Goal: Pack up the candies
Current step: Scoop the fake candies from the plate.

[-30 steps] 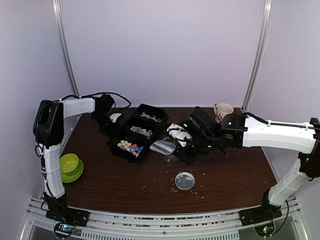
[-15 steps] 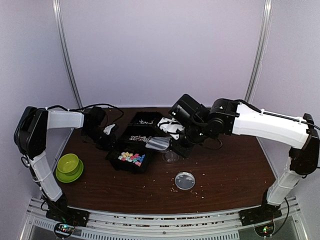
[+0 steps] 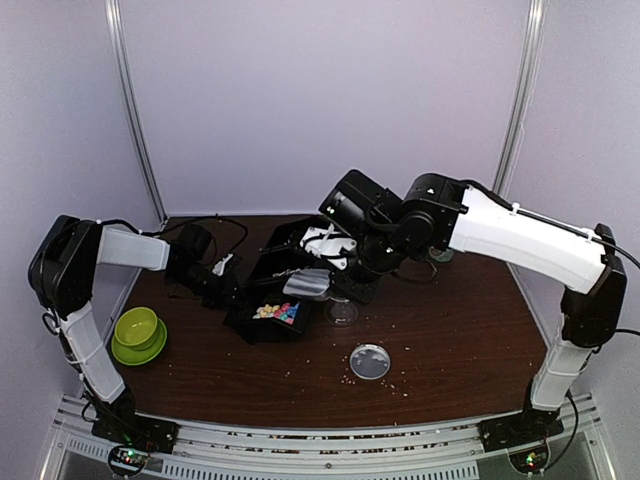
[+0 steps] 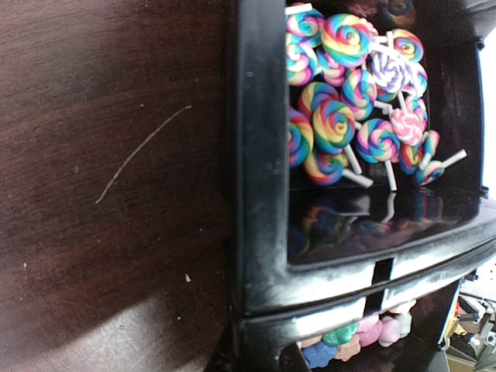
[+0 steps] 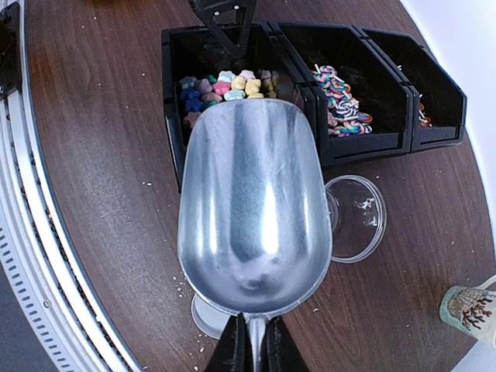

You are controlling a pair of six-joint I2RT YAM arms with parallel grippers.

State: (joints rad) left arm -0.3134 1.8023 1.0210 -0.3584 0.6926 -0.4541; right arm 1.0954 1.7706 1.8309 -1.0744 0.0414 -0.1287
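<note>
Right wrist view: the right pincer (image 5: 252, 353) is clamped tight on the thin handle of a metal scoop (image 5: 252, 209), whose bowl is bare. The candies lie beyond the scoop's lip in a row of black bins (image 5: 372, 146). Pastel bits (image 5: 225, 84) fill the nearest bin, just past the scoop's edge, and swirled lollipops (image 5: 341, 101) fill the middle one. The third bin's contents are mostly hidden by its wall. A clear cup (image 5: 356, 217) stands on the table (image 5: 101, 155) just beside the scoop, in front of the bins. The left pincer (image 5: 235, 35) shows at the far rim of the pastel bin, its fingers drawn together on that rim. In the left wrist view its own fingertips show at the bottom of the frame, and the pastel pieces are cut off at the bottom edge.
</note>
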